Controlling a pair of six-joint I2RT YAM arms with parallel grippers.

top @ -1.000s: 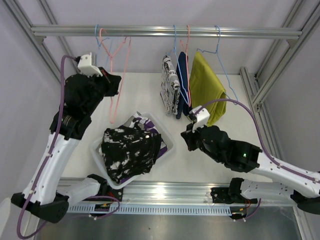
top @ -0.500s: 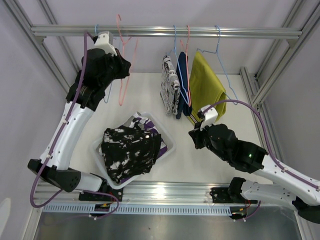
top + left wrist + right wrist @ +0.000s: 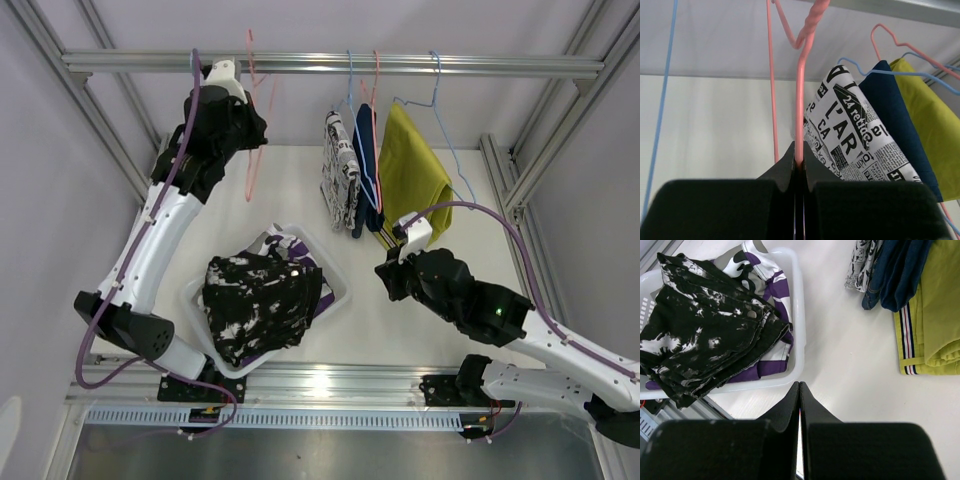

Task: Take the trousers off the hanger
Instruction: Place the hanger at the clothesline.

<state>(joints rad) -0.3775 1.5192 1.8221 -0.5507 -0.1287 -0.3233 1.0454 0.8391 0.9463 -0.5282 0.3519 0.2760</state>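
- Your left gripper (image 3: 799, 161) is at the upper left of the top view, clenched on the wire of an empty pink hanger (image 3: 800, 95).
- The hanger's hook is up by the rail (image 3: 480, 66); you cannot tell whether it rests on it.
- Your right gripper (image 3: 799, 389) is clenched on nothing, well above the table (image 3: 850, 370) at the centre right of the top view.
- Three pairs of trousers hang on hangers from the rail, upper middle: the white printed pair (image 3: 340, 165), the navy pair (image 3: 366, 150) and the mustard yellow pair (image 3: 412, 170).
- Two pairs lie in the white basket (image 3: 799, 315), lower left of centre: the black-and-white splotched pair (image 3: 255, 300) on top of the purple camouflage pair (image 3: 297, 243).
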